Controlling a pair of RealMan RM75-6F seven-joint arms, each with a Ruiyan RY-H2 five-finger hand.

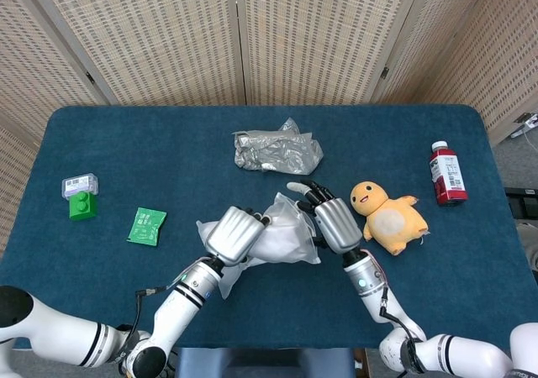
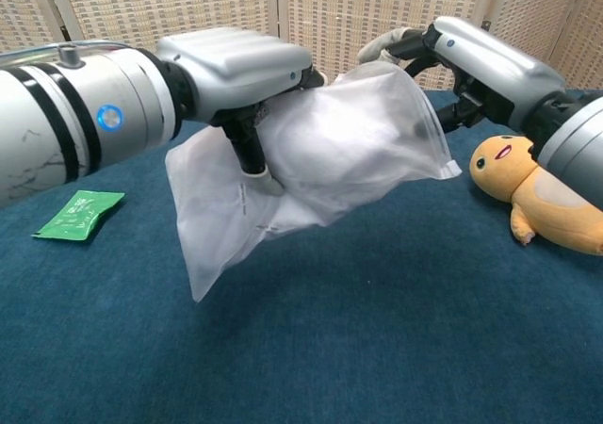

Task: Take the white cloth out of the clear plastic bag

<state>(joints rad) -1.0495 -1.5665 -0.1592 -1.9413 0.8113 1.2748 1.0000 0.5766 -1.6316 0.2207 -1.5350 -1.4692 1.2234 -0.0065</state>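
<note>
The clear plastic bag (image 2: pixel 311 165) (image 1: pixel 282 237) hangs in the air above the blue table, with the white cloth (image 2: pixel 325 141) showing dimly inside it. My left hand (image 2: pixel 236 71) (image 1: pixel 231 235) grips the bag's middle from above. My right hand (image 2: pixel 466 61) (image 1: pixel 332 220) holds the bag's right end, fingers curled over its top edge. The bag's lower left corner droops toward the table.
A yellow plush toy (image 1: pixel 388 218) (image 2: pixel 537 188) lies just right of my right hand. A crumpled silver foil bag (image 1: pixel 277 151) sits behind. A green packet (image 1: pixel 147 225) (image 2: pixel 77 215), a green block with a small box (image 1: pixel 81 197) and a red bottle (image 1: pixel 447 172) lie farther out.
</note>
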